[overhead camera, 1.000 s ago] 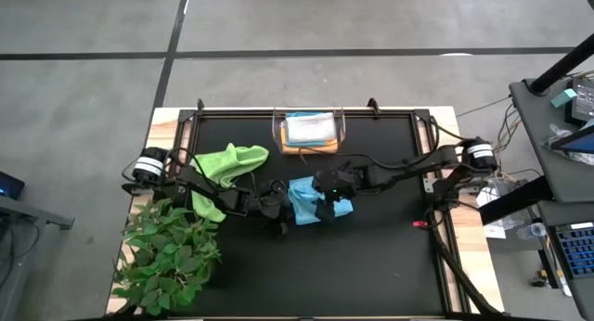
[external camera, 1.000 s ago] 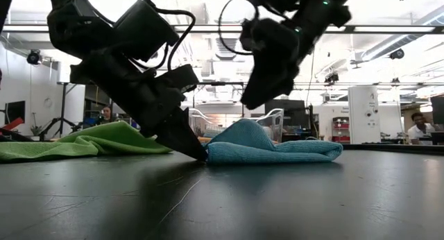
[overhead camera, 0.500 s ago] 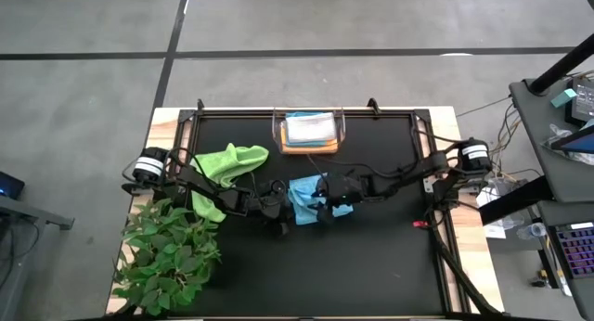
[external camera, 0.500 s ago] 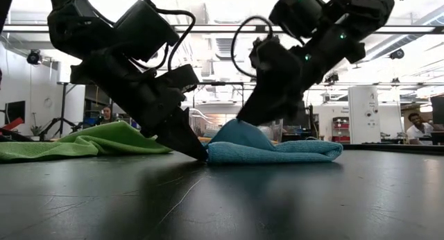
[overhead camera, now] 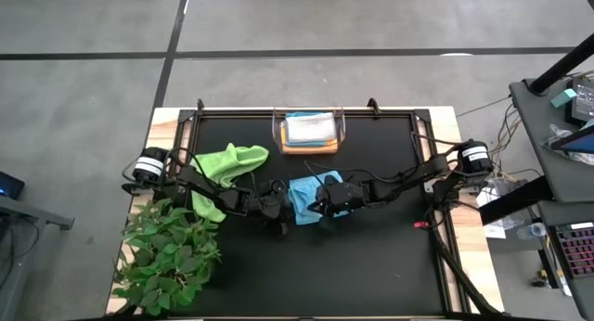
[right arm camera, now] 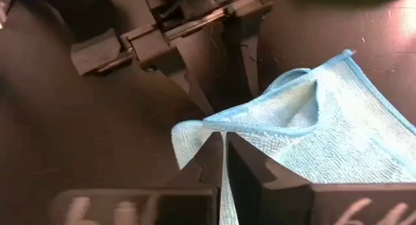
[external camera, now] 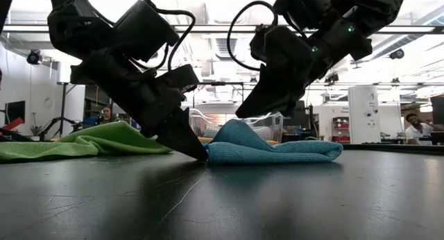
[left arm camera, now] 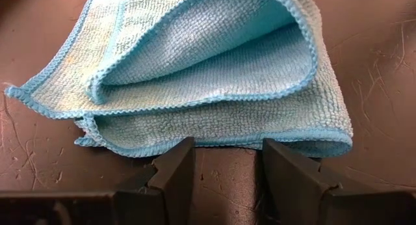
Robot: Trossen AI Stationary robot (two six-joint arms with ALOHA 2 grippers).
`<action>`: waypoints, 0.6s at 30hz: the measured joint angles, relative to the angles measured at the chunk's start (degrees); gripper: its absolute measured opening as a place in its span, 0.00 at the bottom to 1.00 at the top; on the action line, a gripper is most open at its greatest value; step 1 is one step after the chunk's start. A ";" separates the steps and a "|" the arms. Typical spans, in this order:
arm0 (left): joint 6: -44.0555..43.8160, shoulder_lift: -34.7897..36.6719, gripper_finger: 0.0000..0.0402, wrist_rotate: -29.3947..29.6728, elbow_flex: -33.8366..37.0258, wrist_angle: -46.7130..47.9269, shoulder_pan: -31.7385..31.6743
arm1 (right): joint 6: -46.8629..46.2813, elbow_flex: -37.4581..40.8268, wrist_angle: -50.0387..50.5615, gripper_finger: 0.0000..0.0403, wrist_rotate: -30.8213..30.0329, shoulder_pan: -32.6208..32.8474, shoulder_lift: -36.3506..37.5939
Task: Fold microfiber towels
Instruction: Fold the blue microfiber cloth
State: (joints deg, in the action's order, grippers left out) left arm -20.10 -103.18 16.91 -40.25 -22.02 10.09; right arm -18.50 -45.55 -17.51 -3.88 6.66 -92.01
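Note:
A light blue towel [overhead camera: 304, 197] lies folded in layers at the table's middle, its upper layers arched up into a hump [external camera: 239, 129]. My right gripper [external camera: 238, 116] slants down onto the top of that hump, shut. My left gripper [left arm camera: 227, 161] is open at the towel's left folded edge [left arm camera: 221, 142], its tips low on the table [external camera: 201, 155]. Bare table shows between them, and I cannot tell whether they touch the cloth. A lime green towel [overhead camera: 227, 166] lies crumpled at the left, resting on the table. My right gripper pinches the hemmed edge of the light blue towel's upper layer [right arm camera: 224, 129] between its two fingertips [right arm camera: 214, 147]. It slants down from the table's right side. The tips hide how many layers they have. The edge stands arched while the rest of the towel lies on the table.
A clear bin [overhead camera: 309, 131] holding folded towels stands at the table's far edge. A leafy plant [overhead camera: 167, 256] fills the near left corner. Dark tabletop stretches in front of the towel and to its right. People show in the room beyond.
My right gripper has come down and toward the table's near edge onto the hump of the light blue towel, tipping less steeply, and its fingers have come together there. The towel has kept its shape and place.

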 joint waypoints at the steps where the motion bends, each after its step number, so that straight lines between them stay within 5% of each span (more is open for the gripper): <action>1: 0.00 0.00 0.42 0.00 0.00 0.00 0.00 | 0.03 -0.02 -0.35 0.03 0.00 0.14 0.00; 9: 0.02 0.00 0.42 0.00 0.00 0.00 0.00 | 0.59 -0.06 -1.99 0.02 0.37 1.22 -1.05; 18: 0.02 0.00 0.42 0.02 0.01 0.00 0.00 | 5.46 -0.15 3.43 0.02 -11.89 0.86 1.77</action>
State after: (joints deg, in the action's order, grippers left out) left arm -20.08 -103.18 16.93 -40.24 -22.02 10.09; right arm -13.04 -45.70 -14.08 -15.77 7.52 -90.24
